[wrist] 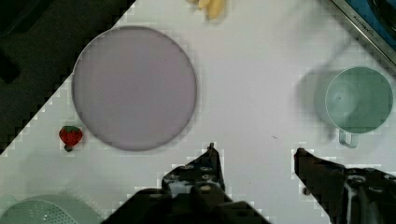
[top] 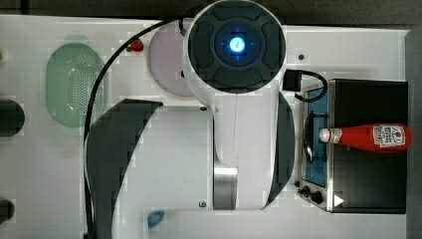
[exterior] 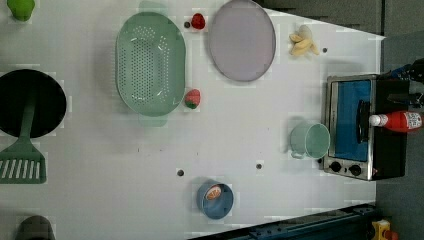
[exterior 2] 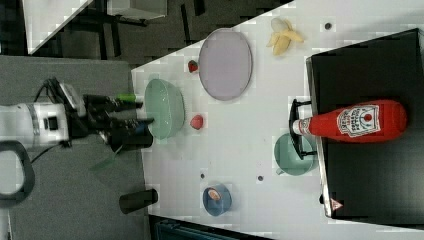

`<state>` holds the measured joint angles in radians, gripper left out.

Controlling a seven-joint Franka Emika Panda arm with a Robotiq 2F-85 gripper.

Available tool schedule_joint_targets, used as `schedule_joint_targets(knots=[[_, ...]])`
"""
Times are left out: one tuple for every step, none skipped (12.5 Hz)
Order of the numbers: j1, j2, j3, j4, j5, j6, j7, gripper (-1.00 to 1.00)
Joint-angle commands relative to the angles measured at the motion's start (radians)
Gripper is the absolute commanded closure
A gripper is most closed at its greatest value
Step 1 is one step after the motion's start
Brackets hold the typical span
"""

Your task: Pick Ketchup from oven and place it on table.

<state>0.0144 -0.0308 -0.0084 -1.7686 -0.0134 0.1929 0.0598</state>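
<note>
Ketchup (exterior 2: 357, 121) lies on its side on the flat black top of the oven (exterior 2: 370, 190), white cap toward the oven's glass-door side, well apart from the tool (wrist: 254, 156). In the wrist view the tool hangs over bare white counter (wrist: 261, 70), its two dark fingers spread wide with nothing between them and touching nothing; the lilac plate (wrist: 134, 87) sits to one side of it, the pale green mug (wrist: 358, 99) to the other, and a strawberry (wrist: 70, 136) lies just past the plate. In the top view the tool sits at the end of the white arm (exterior 2: 30, 127) high above the middle of the counter, not yet over the oven. By my reading the task stands at its very start: the reach toward the bottle has begun but no grip has been made. The next move would call for carrying the tool across the counter, past the mug that stands just in front of the oven door, and bringing it above the oven's top. There the fingers should straddle the bottle across its narrow width, probably around the labelled body rather than the tapering neck, since a smooth round bottle lying loose may roll or slip if it is pinched off-centre.
</note>
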Motion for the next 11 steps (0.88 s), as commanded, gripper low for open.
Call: schedule_joint_targets(knots=[[-0.015, -0.325, -0.017, -0.179, -0.012, -0.154, 0.050, -0.58], [-0.015, -0.325, -0.017, -0.179, -0.012, -0.154, 0.050, -0.80], [-0.016, -0.324, -0.019, -0.179, -0.013, -0.152, 0.050, -1.00], [-0.019, -0.324, -0.027, -0.179, -0.015, -0.149, 0.050, -1.00], [-0.025, -0.324, -0.039, -0.179, -0.016, -0.149, 0.050, -1.00], [-0.033, -0.322, -0.057, -0.179, -0.016, -0.147, 0.050, -1.00], [-0.043, -0.317, -0.080, -0.179, -0.016, -0.146, 0.050, -1.00], [-0.053, -0.310, -0.109, -0.179, -0.016, -0.139, 0.050, -1.00], [-0.062, -0.299, -0.142, -0.178, -0.016, -0.124, 0.050, -1.00], [-0.071, -0.284, -0.179, -0.178, -0.016, -0.101, 0.050, -1.00], [-0.078, -0.266, -0.217, -0.177, -0.016, -0.066, 0.050, -1.00]])
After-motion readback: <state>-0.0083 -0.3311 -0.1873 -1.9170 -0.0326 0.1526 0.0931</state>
